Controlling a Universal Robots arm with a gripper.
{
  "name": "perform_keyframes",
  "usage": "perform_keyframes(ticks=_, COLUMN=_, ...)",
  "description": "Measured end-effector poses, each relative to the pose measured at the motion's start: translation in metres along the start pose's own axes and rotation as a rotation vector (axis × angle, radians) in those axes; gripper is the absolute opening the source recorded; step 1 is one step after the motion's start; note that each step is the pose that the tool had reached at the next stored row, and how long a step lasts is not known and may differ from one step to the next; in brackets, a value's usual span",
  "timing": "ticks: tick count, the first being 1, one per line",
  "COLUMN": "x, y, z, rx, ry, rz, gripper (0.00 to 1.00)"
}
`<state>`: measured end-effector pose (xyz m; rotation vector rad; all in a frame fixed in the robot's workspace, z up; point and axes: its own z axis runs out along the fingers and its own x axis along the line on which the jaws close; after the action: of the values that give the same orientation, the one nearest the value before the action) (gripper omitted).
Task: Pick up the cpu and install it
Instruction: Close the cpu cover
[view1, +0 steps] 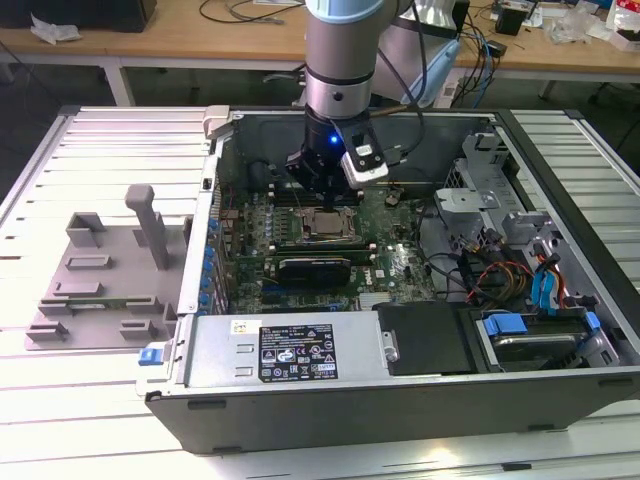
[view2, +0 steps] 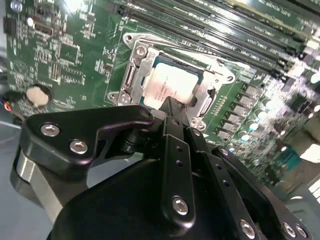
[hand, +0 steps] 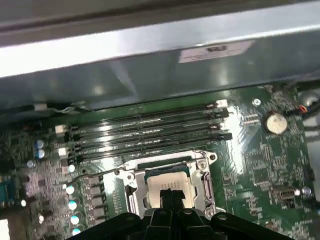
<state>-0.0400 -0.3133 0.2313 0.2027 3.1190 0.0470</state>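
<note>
- The slatted metal table (view1: 90, 140) carries everything I am working over.
- The open computer case (view1: 220, 350) lies on its side on that table, its interior facing up.
- My arm (view1: 340, 50) comes straight down into the case, towards the exterior view's left of its middle.
- A grey plastic fixture (view1: 100, 280) sits on the table just outside the case, on the exterior view's left, well apart from the arm.
- The green motherboard (view1: 400, 265) covers the case floor under the arm.
- A row of long black memory slots (hand: 150, 132) runs beside the socket in the first wrist view, between it and the case wall.
- The gripper (view2: 172, 103) hangs directly above the socket, with its fingers (hand: 165, 196) drawn narrow, tips close together and holding nothing that I can make out.
- The metal socket frame (view2: 131, 75) stands open around the chip on the board.
- The cpu (view2: 170, 85) lies flat inside that socket, silvery top up; it also shows in the first wrist view (hand: 167, 181).
- The fingertips sit over the cpu's edge; from these angles I cannot tell whether they touch it.
- A round coin cell battery (hand: 273, 121) sits on the board, well apart from the socket.
</note>
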Motion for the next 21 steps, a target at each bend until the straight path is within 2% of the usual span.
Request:
perform_keyframes(ticks=3, x=0.0000, y=0.0000, z=0.0004, rx=-0.0004, ry=0.0016, rz=-0.049, gripper=0.11)
perform_keyframes(ticks=6, x=0.0000, y=0.0000, z=0.0006, rx=-0.0004, ry=0.0016, rz=-0.050, gripper=0.11)
perform_keyframes(ticks=7, x=-0.0001, y=0.0001, z=0.0007, rx=0.0032, ry=0.0011, rz=-0.050, gripper=0.11)
perform_keyframes(ticks=8, x=0.0000, y=0.0000, z=0.0007, rx=0.0221, ry=-0.0009, rz=-0.049, gripper=0.11)
perform_keyframes(ticks=9, x=0.0000, y=0.0000, z=0.0008, rx=0.0274, ry=-0.0015, rz=-0.048, gripper=0.11)
perform_keyframes(ticks=12, x=0.0022, y=-0.0004, z=0.0019, rx=0.0274, ry=-0.0036, rz=-0.048, gripper=0.11)
perform_keyframes(ticks=15, x=0.0090, y=-0.0013, z=0.0040, rx=0.0271, ry=-0.0045, rz=-0.048, gripper=0.11)
perform_keyframes(ticks=21, x=0.0121, y=-0.0019, z=0.0089, rx=0.0274, ry=-0.0044, rz=-0.048, gripper=0.11)
